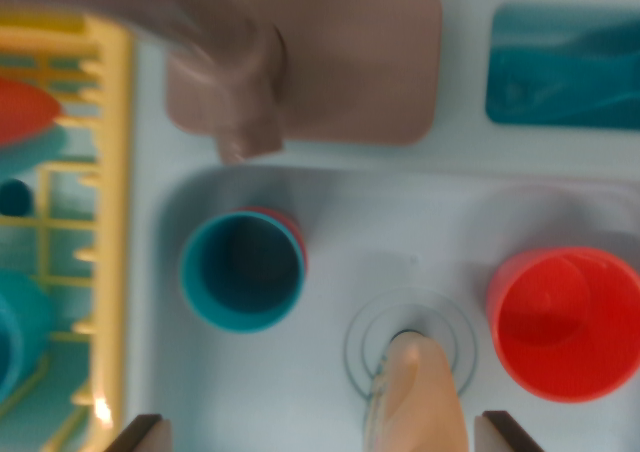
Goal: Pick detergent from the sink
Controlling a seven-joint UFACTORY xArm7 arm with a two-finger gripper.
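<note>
Sink (330,222) fills the middle of the wrist view, pale blue, blurred; its drain (410,334) sits low in the basin. Detergent bottle (418,397), cream-coloured, lies over the drain and runs down to the bottom edge. Gripper (320,434) shows only as two dark fingertips (140,434) at the bottom corners of the basin, one on each side of the bottle and set wide apart; neither touches the bottle; nothing is held. Teal cup (242,270) stands upright in the sink to the drain's left, a red edge showing behind its rim; red cup (565,322) stands at the drain's right, near the basin wall. Faucet (235,62) rises behind the sink on a brownish base (370,62); teal tray (563,67) lies beside that base. Yellow rack (110,222) borders the sink's left edge, holding teal and red items too blurred to identify.
</note>
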